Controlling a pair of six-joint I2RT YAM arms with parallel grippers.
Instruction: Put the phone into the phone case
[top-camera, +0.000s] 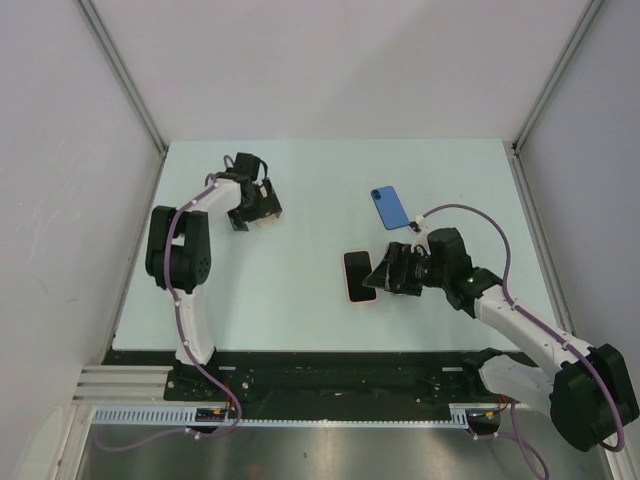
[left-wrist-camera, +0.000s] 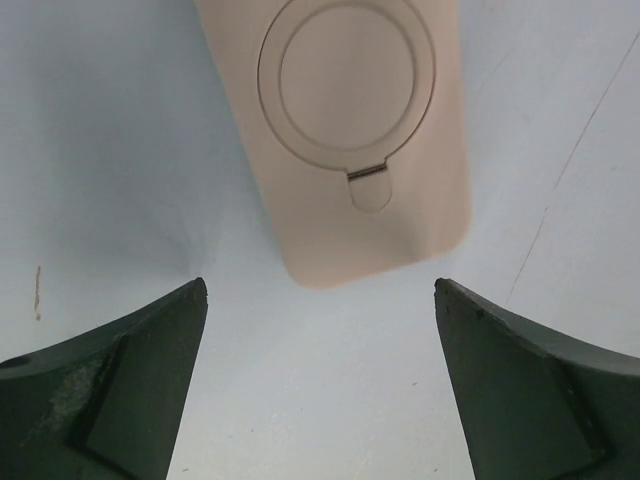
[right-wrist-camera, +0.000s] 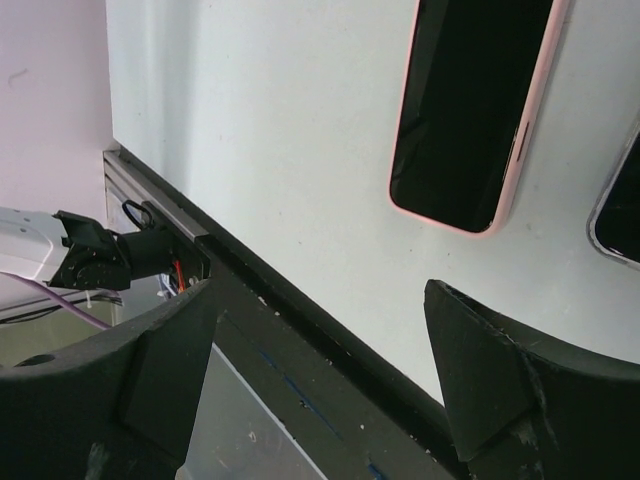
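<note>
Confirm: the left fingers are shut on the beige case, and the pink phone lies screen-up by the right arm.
Not shut: the left wrist view shows the left fingers open, the beige case lying loose ahead. The rest holds.

Left arm (top-camera: 178, 250), right arm (top-camera: 525, 325): white link shells, black joint housings, a purple cable (top-camera: 460, 207) looped along each. Wedge-shaped fingers (left-wrist-camera: 110, 390), greenish-black, scuffed.

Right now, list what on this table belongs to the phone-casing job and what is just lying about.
Job: pink-rimmed phone with black screen; beige phone case with round ring.
Lying about, probably: flat blue phone-shaped rectangle; grey-rimmed dark device, mostly out of frame.
</note>
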